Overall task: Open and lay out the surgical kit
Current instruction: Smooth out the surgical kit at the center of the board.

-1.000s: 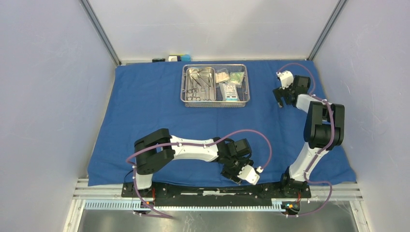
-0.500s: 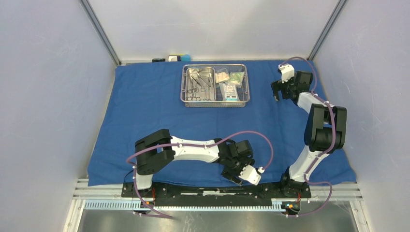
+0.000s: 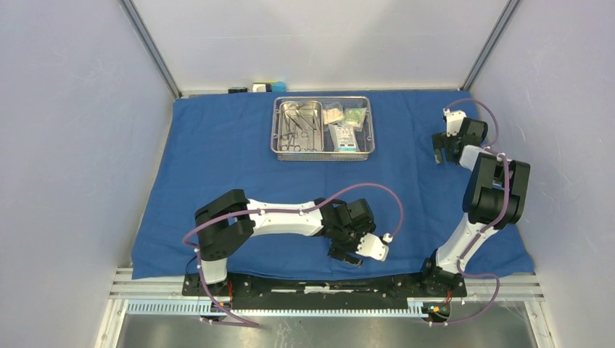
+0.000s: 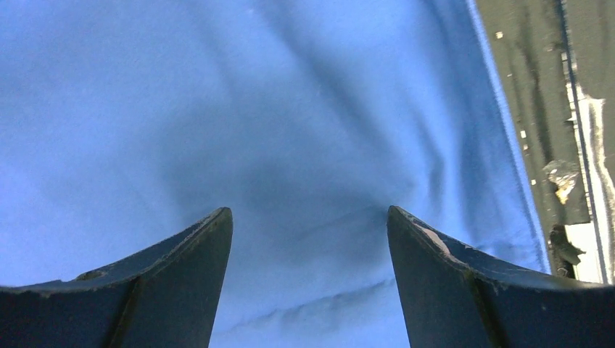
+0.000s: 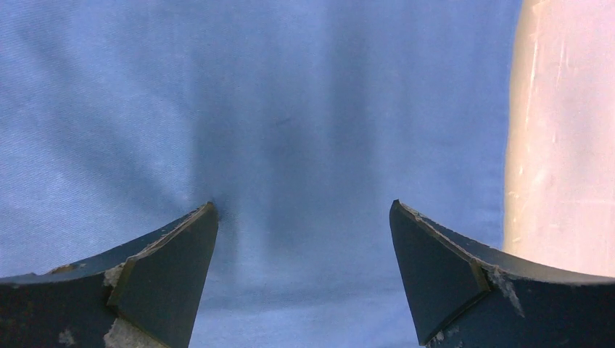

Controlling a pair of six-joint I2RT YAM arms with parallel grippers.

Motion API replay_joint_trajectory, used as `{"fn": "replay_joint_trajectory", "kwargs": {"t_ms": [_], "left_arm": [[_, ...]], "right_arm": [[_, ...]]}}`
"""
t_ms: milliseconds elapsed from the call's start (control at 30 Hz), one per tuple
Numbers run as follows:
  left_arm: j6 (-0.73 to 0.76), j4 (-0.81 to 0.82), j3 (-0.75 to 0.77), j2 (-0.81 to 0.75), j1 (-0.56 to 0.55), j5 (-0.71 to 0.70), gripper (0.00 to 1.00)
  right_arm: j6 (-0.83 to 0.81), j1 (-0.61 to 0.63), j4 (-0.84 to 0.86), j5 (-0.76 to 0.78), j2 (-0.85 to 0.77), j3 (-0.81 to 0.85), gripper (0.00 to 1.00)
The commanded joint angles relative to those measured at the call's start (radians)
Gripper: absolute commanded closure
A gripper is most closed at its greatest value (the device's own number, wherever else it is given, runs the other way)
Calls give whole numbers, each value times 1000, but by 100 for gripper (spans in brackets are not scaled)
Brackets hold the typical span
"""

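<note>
cloth seen spread flat | tray uncovered | instruments and packets not yet laid out | left gripper and right gripper held wide, empty

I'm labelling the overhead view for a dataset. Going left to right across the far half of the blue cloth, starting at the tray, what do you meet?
Inner pan with scissor-like instruments → clear packets → mesh tray, right rim → bare blue cloth → right gripper.
</note>
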Motion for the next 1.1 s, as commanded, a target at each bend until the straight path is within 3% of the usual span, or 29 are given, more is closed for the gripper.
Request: {"fn": "replay_joint_trajectory", "kwargs": {"t_ms": [0,200,433,533,700,867,1067], "left_arm": [[-48,0,-3,-66,33,-37,15],[-79,2,16,-104,102,-28,15],[-147,20,39,-147,248,-28,14],[-178,34,33,-175,344,-53,13],[-194,27,-32,-265,499,-70,10],[-146,-25,-157,-359,630,-73,9],[10,-179,-305,-488,833,-82,9]], "right_arm": [[-42,-16,13,147,26,-14,5],[-99,-69,42,210,30,-36,5],[-121,-137,28,173,28,-36,5],[-119,-154,24,87,-27,-55,5],[-157,-161,30,-219,-246,-178,5],[-346,-120,-191,-466,-396,-238,4],[-652,-103,-413,-428,-498,-350,4]]}}
